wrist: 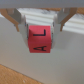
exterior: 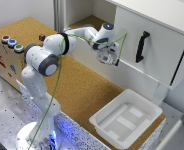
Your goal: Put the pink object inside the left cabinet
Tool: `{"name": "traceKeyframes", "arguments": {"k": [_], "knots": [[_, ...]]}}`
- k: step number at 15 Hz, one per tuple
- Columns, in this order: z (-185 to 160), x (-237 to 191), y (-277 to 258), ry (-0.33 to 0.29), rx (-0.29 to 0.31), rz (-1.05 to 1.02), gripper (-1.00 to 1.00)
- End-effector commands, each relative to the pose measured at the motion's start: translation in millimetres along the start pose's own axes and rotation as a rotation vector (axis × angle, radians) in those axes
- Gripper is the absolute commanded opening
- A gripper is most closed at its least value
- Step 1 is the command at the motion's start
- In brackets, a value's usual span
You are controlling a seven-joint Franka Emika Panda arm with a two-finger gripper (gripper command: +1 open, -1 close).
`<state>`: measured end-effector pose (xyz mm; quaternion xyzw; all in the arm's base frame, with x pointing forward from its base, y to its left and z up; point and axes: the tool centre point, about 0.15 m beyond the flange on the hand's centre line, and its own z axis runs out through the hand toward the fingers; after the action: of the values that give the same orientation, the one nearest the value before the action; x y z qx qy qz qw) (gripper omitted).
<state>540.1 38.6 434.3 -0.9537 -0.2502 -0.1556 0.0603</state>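
The pink object (wrist: 40,39) is a pink-red cube with black letters, clamped between my two fingers (wrist: 21,22) in the wrist view. My gripper (exterior: 106,56) (wrist: 40,28) is shut on it and holds it in the air, in front of a white wall. In the exterior view the cube is hidden behind the hand. The left cabinet (exterior: 84,22) is the open white-walled compartment with a cork-brown floor, up and to the exterior view's left of the gripper. The gripper is outside it, near its low front wall.
A white panel with a black vertical handle (exterior: 142,46) stands just to the exterior view's right of the gripper. A shallow white plastic tray (exterior: 126,117) lies on the cork table (exterior: 77,90). A box with coloured buttons (exterior: 11,44) stands at the exterior view's left.
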Motion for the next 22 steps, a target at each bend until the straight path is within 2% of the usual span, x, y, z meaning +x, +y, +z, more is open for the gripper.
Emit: {"name": "traceKeyframes", "arguments": {"k": [1, 3, 8, 12, 15, 16, 22], "knots": [[-6.5, 76.7, -35.8, 0.054, 0.013, -0.025, -1.00], [-9.6, 103.2, -33.1, 0.107, -0.006, 0.020, -1.00], [10.1, 151.9, -12.0, 0.157, -0.038, 0.194, -1.00], [20.4, 184.5, 5.2, 0.228, -0.097, 0.353, -1.00], [22.6, 195.2, 7.3, 0.226, -0.139, 0.395, -1.00], [20.5, 193.4, 6.4, 0.226, -0.149, 0.400, 1.00], [-20.6, 129.2, -18.4, 0.273, -0.164, 0.372, 1.00]]}}
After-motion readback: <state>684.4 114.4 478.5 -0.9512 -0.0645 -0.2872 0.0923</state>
